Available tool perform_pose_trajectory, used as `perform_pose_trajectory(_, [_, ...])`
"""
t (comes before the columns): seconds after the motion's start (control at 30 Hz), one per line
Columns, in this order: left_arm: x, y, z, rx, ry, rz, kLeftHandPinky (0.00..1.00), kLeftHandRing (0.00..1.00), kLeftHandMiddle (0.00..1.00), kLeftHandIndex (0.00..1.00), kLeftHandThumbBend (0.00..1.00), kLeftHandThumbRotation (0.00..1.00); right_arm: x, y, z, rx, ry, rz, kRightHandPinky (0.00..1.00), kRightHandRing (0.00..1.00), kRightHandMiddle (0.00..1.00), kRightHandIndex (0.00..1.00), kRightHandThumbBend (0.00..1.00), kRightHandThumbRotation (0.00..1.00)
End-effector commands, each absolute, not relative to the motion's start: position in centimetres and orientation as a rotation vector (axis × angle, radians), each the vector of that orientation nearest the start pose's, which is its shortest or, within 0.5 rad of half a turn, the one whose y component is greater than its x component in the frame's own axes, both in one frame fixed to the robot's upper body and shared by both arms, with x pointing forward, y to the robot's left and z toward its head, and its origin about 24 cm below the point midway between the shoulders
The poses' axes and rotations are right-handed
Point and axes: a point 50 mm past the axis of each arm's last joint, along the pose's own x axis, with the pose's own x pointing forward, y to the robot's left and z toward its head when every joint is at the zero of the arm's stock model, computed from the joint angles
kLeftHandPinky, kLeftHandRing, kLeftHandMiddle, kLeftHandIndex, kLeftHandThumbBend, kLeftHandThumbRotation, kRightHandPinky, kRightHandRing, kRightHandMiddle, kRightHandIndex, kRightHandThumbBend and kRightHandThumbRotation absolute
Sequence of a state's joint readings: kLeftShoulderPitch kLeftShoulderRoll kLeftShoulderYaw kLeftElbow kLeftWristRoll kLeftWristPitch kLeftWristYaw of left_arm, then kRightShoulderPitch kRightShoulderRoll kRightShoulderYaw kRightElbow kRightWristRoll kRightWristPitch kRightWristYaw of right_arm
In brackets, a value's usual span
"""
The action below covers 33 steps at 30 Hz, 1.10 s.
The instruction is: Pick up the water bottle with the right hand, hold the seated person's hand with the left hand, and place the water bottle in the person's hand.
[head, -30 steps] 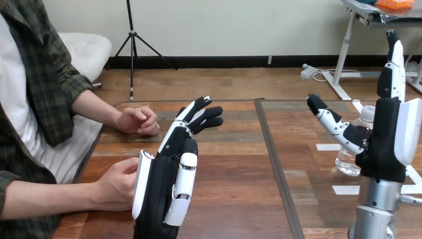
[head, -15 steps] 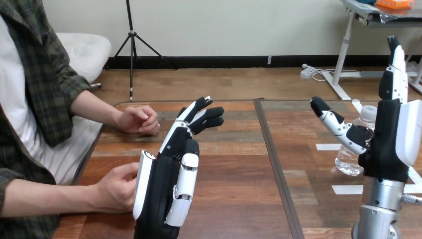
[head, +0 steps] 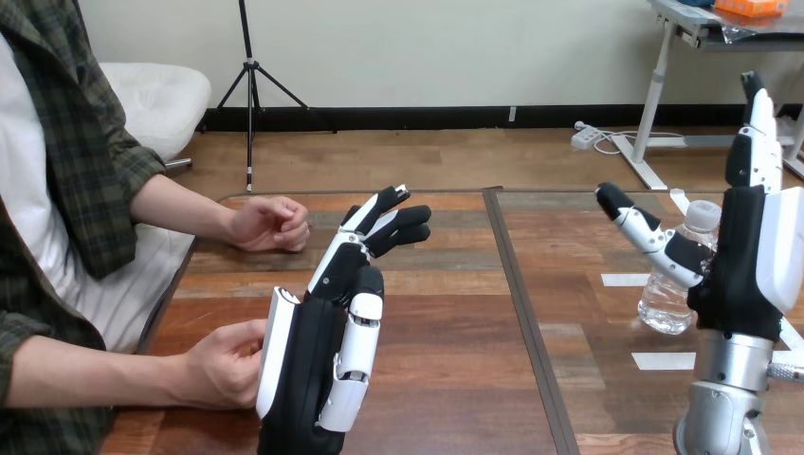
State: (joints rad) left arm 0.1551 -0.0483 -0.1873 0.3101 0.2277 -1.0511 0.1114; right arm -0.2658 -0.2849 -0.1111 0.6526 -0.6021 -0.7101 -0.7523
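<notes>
- Head view: a small clear plastic water bottle (head: 664,301) stands upright on the wooden tabletop (head: 455,313), just beside the right hand (head: 744,265), whose fingers (head: 758,133) are straight and apart.
- Left hand (head: 318,355), fingers relaxed, is beside the person's hand (head: 223,365).
- Bottle looks light, thin-walled, slippery; grip its middle.

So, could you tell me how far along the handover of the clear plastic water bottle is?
Nothing looks finished. The clear plastic water bottle stands on the wooden table. In hand: the right hand is open beside it; the left hand is open next to the person's nearer hand, contact unclear. Left: grasp the bottle, hold that hand, place the bottle in it.
</notes>
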Motion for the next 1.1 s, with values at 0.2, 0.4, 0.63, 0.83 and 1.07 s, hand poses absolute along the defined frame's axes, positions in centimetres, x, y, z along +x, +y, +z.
perform_pose_trajectory(0.2, [19.2, 9.2, 4.4, 0.004, -0.655, -0.153, 0.99, 0.76, 0.79, 0.86, 0.0, 1.0, 29.8, -22.7, 7.3, -0.636, -0.578, -0.497, 1.0, 1.0, 1.0, 1.0, 0.9, 0.58])
perform_pose_trajectory(0.4, [19.4, 9.2, 4.5, 0.005, -0.653, -0.159, 0.99, 0.75, 0.78, 0.85, 0.0, 1.0, 30.1, -22.9, 7.0, -0.617, -0.543, -0.498, 1.0, 1.0, 1.0, 1.0, 0.91, 0.59])
perform_pose_trajectory(0.63, [19.5, 9.1, 4.6, -0.007, -0.663, -0.165, 0.99, 0.75, 0.79, 0.85, 0.0, 1.0, 30.5, -23.2, 6.8, -0.591, -0.504, -0.504, 1.0, 1.0, 1.0, 1.0, 0.92, 0.59])
perform_pose_trajectory(0.83, [19.5, 9.2, 4.6, -0.004, -0.657, -0.162, 1.0, 0.76, 0.79, 0.85, 0.0, 1.0, 30.9, -23.6, 6.6, -0.572, -0.477, -0.505, 1.0, 1.0, 1.0, 1.0, 0.91, 0.56])
perform_pose_trajectory(1.07, [19.5, 9.3, 4.5, -0.007, -0.661, -0.163, 1.0, 0.76, 0.79, 0.85, 0.0, 1.0, 31.3, -24.2, 6.3, -0.553, -0.43, -0.515, 1.0, 1.0, 1.0, 1.0, 0.91, 0.54])
